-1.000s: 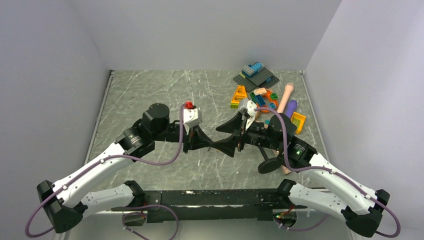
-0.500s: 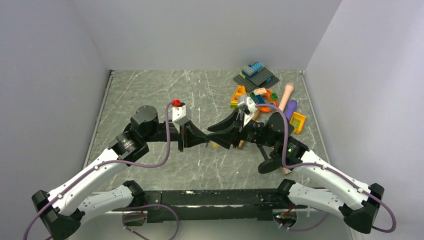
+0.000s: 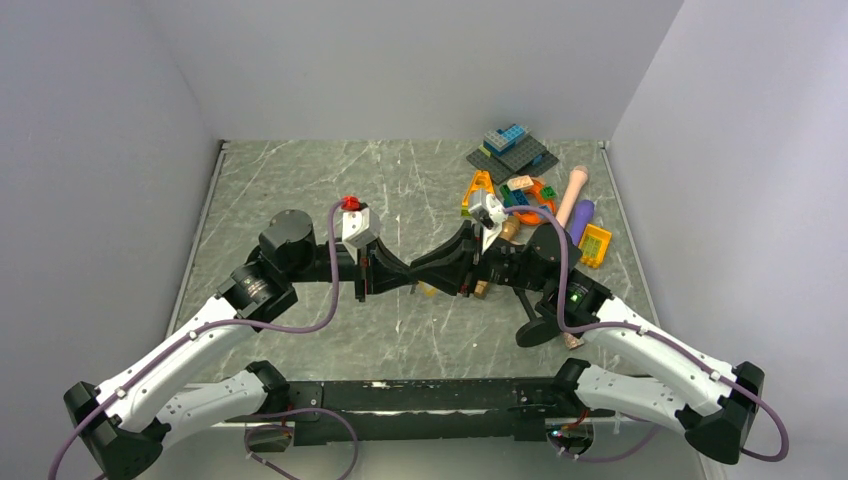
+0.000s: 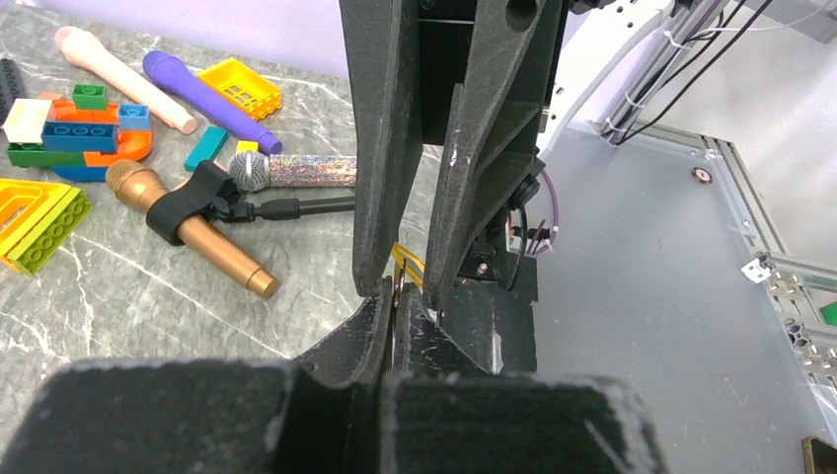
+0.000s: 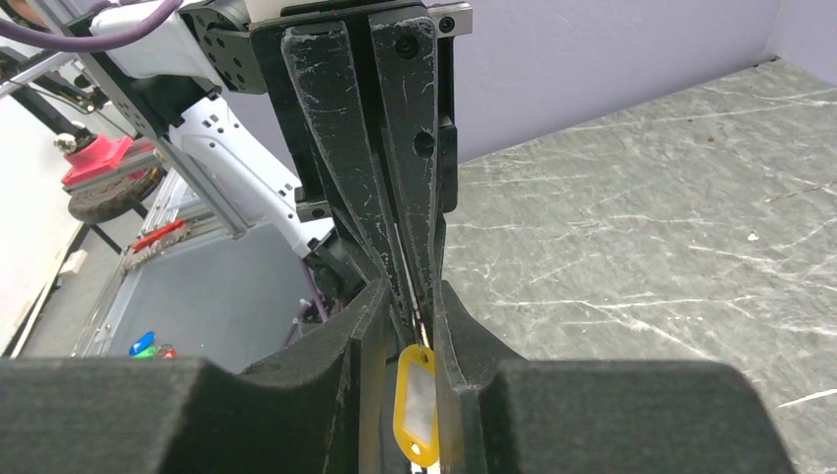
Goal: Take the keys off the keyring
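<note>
left gripper point(image 3: 405, 278): mid-table point(image 3: 300, 180), reaching in from the left, tip to tip with right gripper point(image 3: 421, 278)
right gripper: reaching in from the right, fingers either side of left gripper's tips
tag point(image 5: 416, 403): between right gripper's fingers, just below left gripper's tips
brick pile point(image 3: 512, 165): far right of table, behind right arm
microphones point(image 3: 573, 193): two side by side, right of brick pile
stand base point(image 3: 540, 331): near right, beside right arm

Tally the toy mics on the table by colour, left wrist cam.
Pale pink toy microphone: 1
Purple toy microphone: 1
Gold toy microphone in a black clip: 1
Silver glitter toy microphone: 1
Total: 4
</note>
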Controlling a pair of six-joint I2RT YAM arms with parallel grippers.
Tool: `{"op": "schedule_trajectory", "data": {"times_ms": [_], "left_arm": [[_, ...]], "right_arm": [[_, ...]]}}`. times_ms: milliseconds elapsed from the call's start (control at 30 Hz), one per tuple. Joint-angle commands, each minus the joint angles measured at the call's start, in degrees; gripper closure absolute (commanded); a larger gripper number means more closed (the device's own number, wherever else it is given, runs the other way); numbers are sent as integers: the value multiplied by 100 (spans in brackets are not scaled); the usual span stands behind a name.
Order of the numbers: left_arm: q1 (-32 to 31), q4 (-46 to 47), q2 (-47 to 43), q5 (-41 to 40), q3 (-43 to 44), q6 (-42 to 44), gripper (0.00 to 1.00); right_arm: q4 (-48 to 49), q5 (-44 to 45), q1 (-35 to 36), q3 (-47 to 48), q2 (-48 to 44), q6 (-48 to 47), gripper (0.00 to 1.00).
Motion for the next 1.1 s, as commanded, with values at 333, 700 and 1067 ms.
{"op": "schedule_trajectory", "data": {"times_ms": [333, 700, 1067], "left_arm": [[103, 442, -118, 237, -40, -141, 100], [140, 478, -127, 261, -49, -158, 100], [172, 510, -80, 384, -40, -187, 100]], "right_arm": [[101, 24, 10, -153, -225, -41, 81], [-28, 27, 6, -157, -302, -83, 86], [-380, -221, 8, -3, -157, -260, 100]]}}
